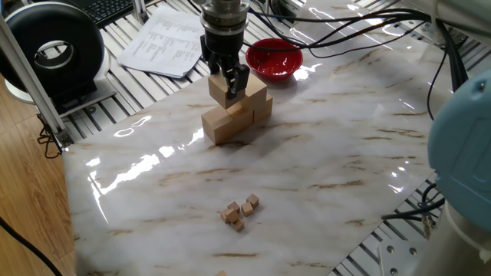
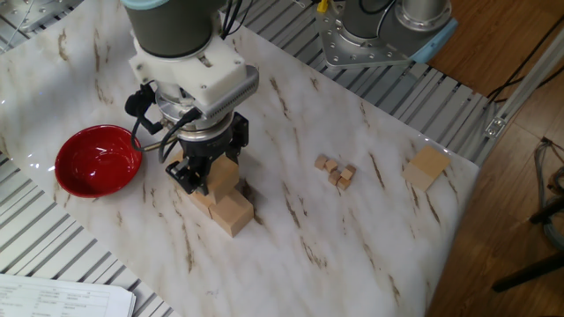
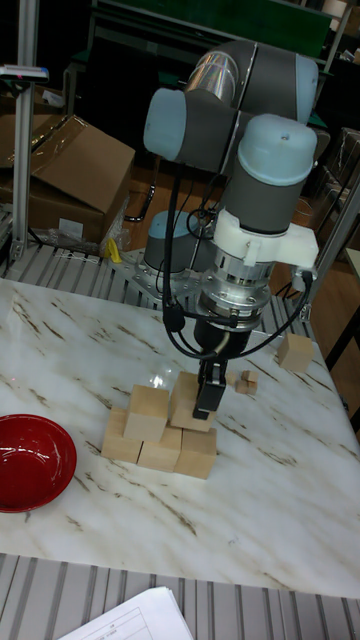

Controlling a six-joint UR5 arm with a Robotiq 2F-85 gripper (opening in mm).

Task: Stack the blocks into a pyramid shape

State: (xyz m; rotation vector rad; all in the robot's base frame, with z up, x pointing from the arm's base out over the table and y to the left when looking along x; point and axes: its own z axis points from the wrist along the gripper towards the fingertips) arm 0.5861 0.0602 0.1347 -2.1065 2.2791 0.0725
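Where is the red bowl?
The red bowl sits on the marble table, at the left of the other fixed view, just beside the block stack where the gripper is working.

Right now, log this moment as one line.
claw: shut on block | over stack, second tier | spare block at table edge | red bowl beside
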